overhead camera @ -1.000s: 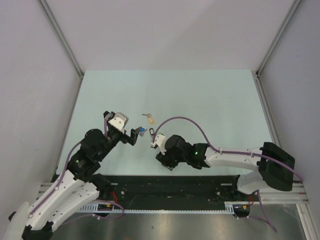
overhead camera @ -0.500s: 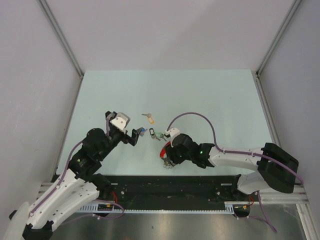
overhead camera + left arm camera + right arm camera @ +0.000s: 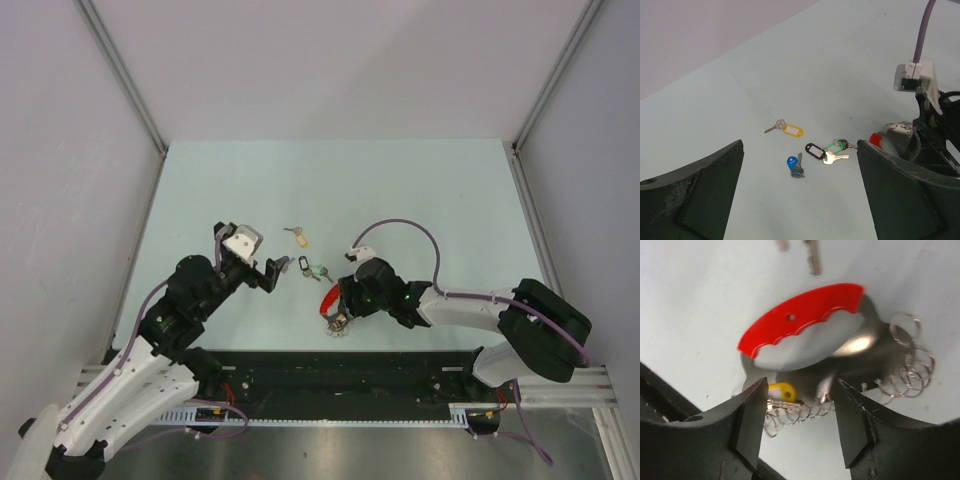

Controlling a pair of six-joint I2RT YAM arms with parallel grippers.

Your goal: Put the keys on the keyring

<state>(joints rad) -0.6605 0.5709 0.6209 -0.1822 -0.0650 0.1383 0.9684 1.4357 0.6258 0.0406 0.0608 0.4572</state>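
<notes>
Keyring (image 3: 328, 298) lies on the surface (image 3: 420, 190) near its front edge. Its red arc (image 3: 800, 322) is on top, and the wire coil (image 3: 907, 372) trails off the metal part.

Right arm (image 3: 465, 308) runs low and almost flat from its base toward the left, with the wrist tipped down onto the keyring. A purple cable (image 3: 400, 228) arches over the wrist. Right tool (image 3: 797, 407) is at the keyring's metal base, both fingers at its coil-side edge, jaws part-way apart. Can't tell if the fingers touch the metal. A small yellow piece (image 3: 782, 389) sits between the fingers, under the red arc.

Left arm (image 3: 185, 300) bends up from its base, forearm angled toward the keyring, tool aimed at the keys (image 3: 303, 266). Left tool (image 3: 272, 270) has its jaws spread wide and holds nothing. It is left of the keyring and apart from it.

Blue key (image 3: 795, 164), black-tag key (image 3: 815, 150) and green-tag key (image 3: 835, 146) are bunched on the surface just beyond and left of the keyring, between it and the left tool. The green-tag key is nearest the keyring. Yellow-tag key (image 3: 790, 130) lies alone, farther from the keyring, past that bunch.
</notes>
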